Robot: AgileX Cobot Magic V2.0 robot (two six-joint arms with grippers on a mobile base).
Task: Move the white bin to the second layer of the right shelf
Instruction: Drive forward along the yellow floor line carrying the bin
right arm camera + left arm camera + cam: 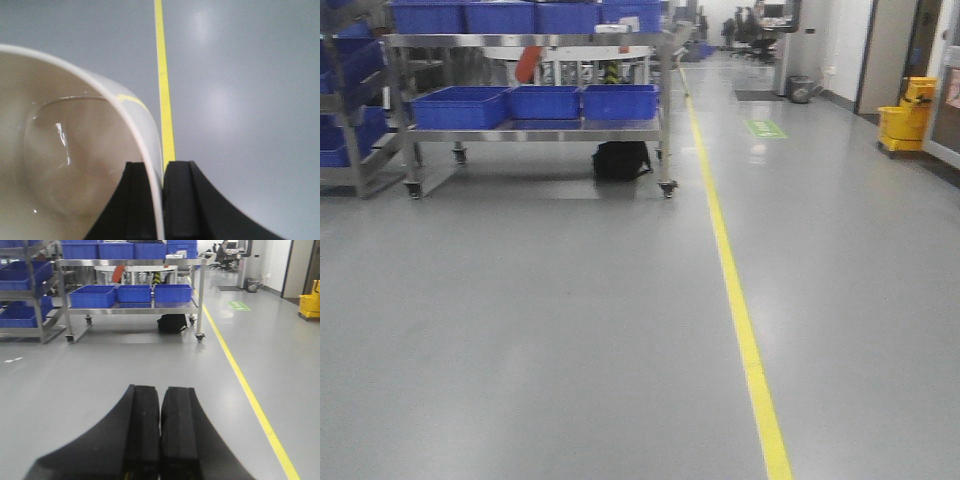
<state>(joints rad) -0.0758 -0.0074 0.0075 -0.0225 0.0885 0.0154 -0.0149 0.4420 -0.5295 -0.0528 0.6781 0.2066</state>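
Right at the wrist: the right gripper [163,170] is clamped onto the white bin [60,150]. The tub's thin wall runs straight down between the two black fingers [180,200], one pad inside the tub and the other outside. The bin fills the left of that view, glossy and cream inside, with its rim curving up and away to the left of the pincer. Nothing can be seen inside it.

Beyond the rim there's bare grey floor [240,100], and the yellow line [164,100] runs straight ahead past the outer finger.

Over to the left gripper [160,390]: its jaws are pressed together and it holds nothing, aimed out low over the floor.

Further out, the yellow line stretches down the aisle. To its left stands a wheeled steel cart [130,262] with blue crates [92,295] in a row on its lower level and more on top. A black bag [171,323] sits on the floor beneath it. Far right, near the wall, there's a yellow mop bucket [905,125].
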